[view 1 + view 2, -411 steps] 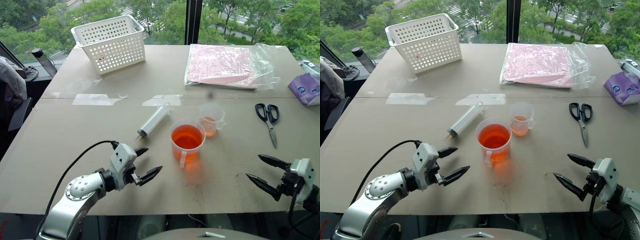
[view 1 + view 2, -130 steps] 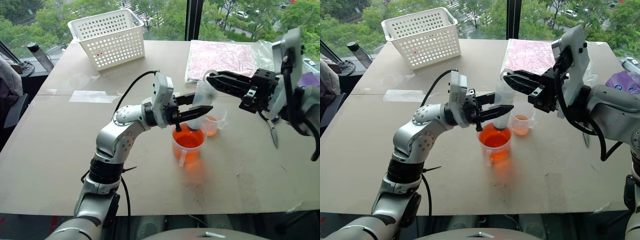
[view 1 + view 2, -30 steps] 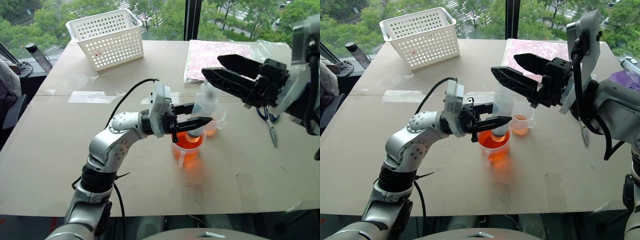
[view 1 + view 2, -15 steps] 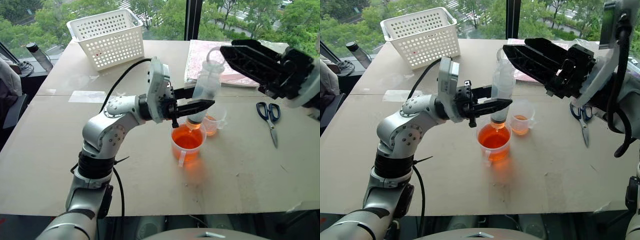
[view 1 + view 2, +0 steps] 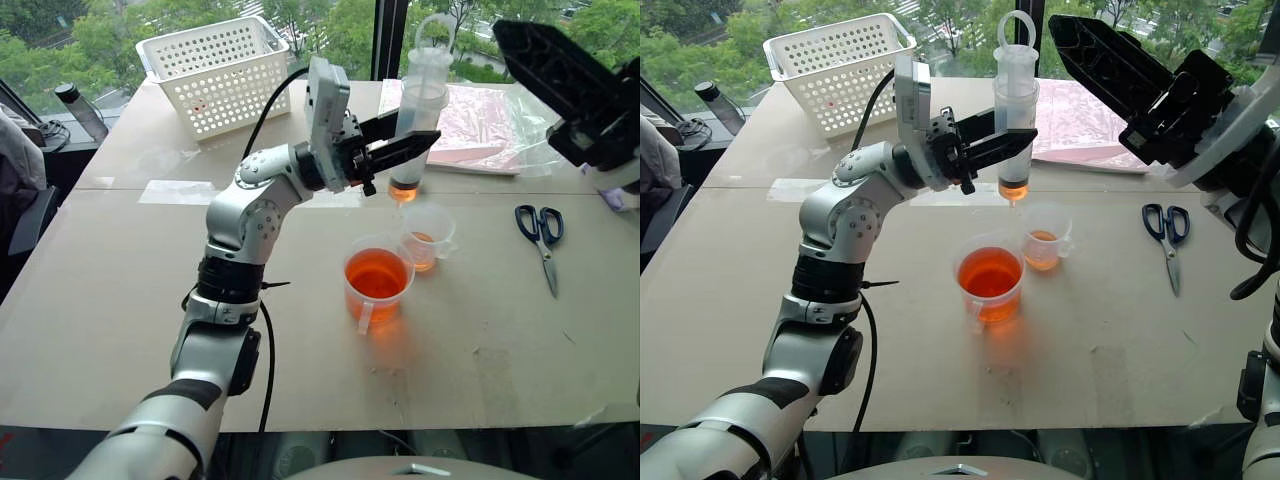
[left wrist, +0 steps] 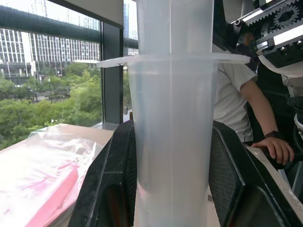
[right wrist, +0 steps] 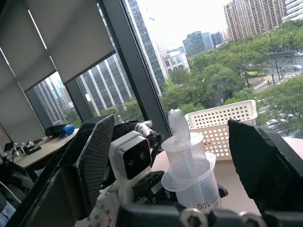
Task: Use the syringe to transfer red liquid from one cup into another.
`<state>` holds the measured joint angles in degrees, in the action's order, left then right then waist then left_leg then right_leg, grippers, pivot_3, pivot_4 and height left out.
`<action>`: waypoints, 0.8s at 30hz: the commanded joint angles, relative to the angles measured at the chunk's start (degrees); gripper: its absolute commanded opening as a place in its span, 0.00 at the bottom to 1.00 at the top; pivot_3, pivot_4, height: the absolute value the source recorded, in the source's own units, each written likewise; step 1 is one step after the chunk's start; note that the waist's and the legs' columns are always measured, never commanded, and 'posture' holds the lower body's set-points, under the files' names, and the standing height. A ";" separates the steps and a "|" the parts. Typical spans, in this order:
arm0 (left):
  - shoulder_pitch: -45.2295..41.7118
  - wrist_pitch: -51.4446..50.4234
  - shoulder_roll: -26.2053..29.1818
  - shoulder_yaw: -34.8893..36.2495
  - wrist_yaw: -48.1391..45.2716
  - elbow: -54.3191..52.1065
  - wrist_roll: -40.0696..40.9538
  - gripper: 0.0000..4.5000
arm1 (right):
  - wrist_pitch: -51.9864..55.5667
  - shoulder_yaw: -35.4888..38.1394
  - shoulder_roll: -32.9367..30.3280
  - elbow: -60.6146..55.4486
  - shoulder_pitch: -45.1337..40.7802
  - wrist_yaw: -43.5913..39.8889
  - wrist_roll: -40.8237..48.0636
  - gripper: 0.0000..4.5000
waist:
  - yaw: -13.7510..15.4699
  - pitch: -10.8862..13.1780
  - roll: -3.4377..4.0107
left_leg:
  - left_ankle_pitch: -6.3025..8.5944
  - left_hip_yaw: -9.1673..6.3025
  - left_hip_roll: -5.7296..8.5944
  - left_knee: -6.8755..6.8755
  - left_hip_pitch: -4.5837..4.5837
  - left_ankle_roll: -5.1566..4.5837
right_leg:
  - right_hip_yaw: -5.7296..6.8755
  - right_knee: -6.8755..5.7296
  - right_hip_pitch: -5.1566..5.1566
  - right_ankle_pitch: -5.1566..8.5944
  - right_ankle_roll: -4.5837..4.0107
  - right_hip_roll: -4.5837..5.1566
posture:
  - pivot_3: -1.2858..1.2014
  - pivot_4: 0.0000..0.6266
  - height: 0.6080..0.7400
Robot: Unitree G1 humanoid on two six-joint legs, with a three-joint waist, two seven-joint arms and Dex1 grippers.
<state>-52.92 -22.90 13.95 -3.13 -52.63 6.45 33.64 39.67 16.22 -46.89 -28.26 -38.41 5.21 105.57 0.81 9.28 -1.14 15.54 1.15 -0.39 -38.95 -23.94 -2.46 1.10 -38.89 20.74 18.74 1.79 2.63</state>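
The syringe [image 7: 189, 177] bears a printed "100" high on its barrel. Nothing else can be read.

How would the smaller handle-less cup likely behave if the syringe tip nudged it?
The smaller cup looks like thin clear plastic holding only a shallow layer of red liquid, so it is probably light and would slide or tip easily. Standing close to the larger cup, it might bump into it.

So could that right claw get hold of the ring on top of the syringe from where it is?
Probably yes: the right gripper is open beside the plunger ring of the syringe, with nothing between them.
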 commanded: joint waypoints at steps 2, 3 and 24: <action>-5.28 7.95 -4.28 0.20 -1.87 8.32 -3.31 0.31 | -1.80 1.97 0.11 -1.58 0.67 0.57 -1.20 0.91 | 0.00 0.00 0.00 | 0.00 0.00 0.00 0.00 0.00 0.00 | 0.00 0.01 0.00 0.00 0.00 -0.01 | 0.52 0.24 1.00; -5.85 8.95 -5.02 0.08 -2.51 9.71 -3.81 0.31 | -1.78 1.95 0.09 -1.78 0.96 0.70 -1.57 0.91 | 0.00 0.00 0.00 | 0.00 0.00 0.00 0.01 -0.02 0.00 | 0.01 0.02 0.01 0.00 0.00 -0.01 | 0.52 0.24 1.00; -5.62 16.76 -10.97 -2.12 -11.36 18.70 -9.56 0.31 | 2.28 -1.36 -4.06 -0.16 -0.84 4.17 -13.14 0.91 | -0.07 0.01 0.00 | 0.00 0.01 0.00 0.03 -0.04 0.00 | 0.01 0.02 0.05 0.00 0.00 0.00 | 0.52 0.24 1.00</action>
<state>-57.71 -7.33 3.58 -5.29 -63.60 25.86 23.93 41.41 14.49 -49.79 -28.60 -38.03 8.46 93.69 0.73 9.29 -1.13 15.54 1.16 -0.39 -38.92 -23.98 -2.46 1.11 -38.88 20.79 18.74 1.79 2.64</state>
